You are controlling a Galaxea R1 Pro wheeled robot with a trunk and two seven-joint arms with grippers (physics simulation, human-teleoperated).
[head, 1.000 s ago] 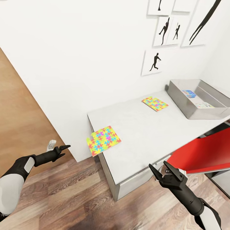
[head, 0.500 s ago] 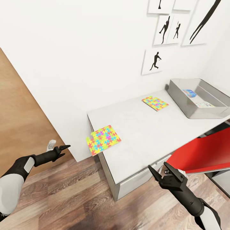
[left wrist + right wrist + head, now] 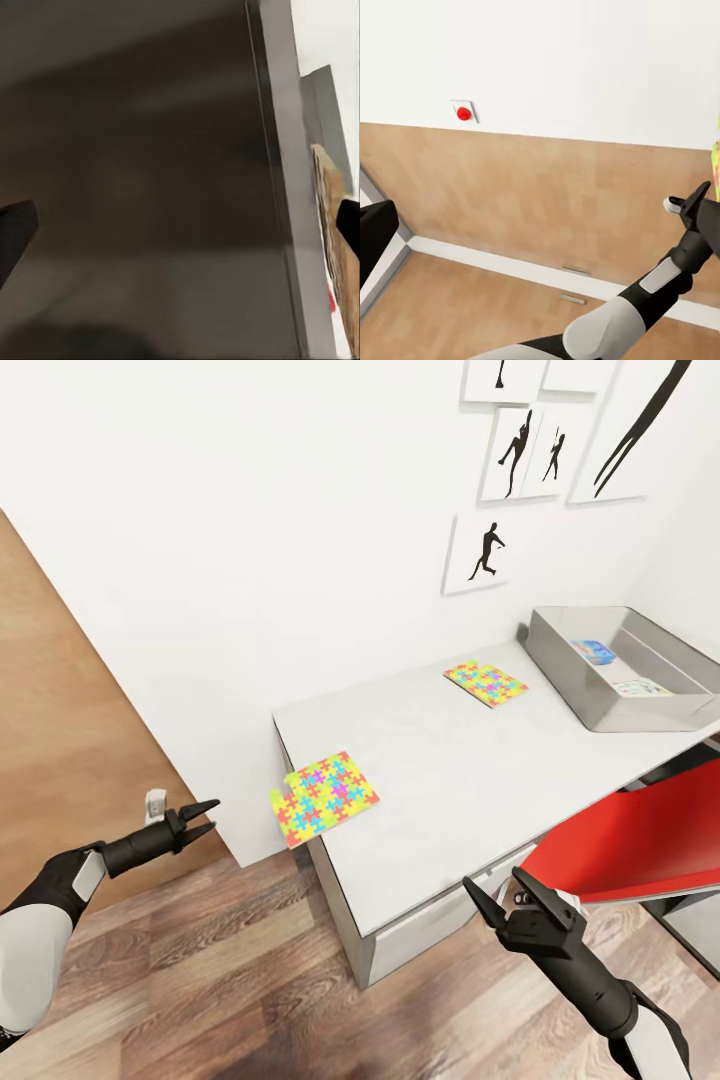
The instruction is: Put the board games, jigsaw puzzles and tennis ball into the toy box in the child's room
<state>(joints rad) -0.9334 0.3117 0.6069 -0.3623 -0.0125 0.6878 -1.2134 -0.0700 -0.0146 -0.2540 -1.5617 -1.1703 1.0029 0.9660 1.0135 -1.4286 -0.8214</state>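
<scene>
Two jigsaw puzzles lie on the white table [image 3: 440,780]: one jigsaw puzzle [image 3: 323,796] overhangs its left end, the other jigsaw puzzle [image 3: 486,683] lies near the wall. The grey toy box [image 3: 570,680] stands at the table's right end and holds a blue board game [image 3: 597,651] and a white-green board game [image 3: 640,688]. My left gripper [image 3: 207,814] is open and empty, hanging left of the table end, level with the overhanging puzzle. My right gripper [image 3: 505,895] is open and empty, in front of the table's front edge. The tennis ball and the bed are out of view.
A red chair [image 3: 640,840] stands tucked at the table's front right, close beside my right gripper. A white drawer front [image 3: 430,930] sits under the tabletop. Framed silhouette pictures [image 3: 480,552] hang on the white wall. Wood floor [image 3: 220,980] lies below both arms.
My left gripper has risen slightly and turned at the wrist, so both fingertips now point at the table end. The right gripper has barely moved.
</scene>
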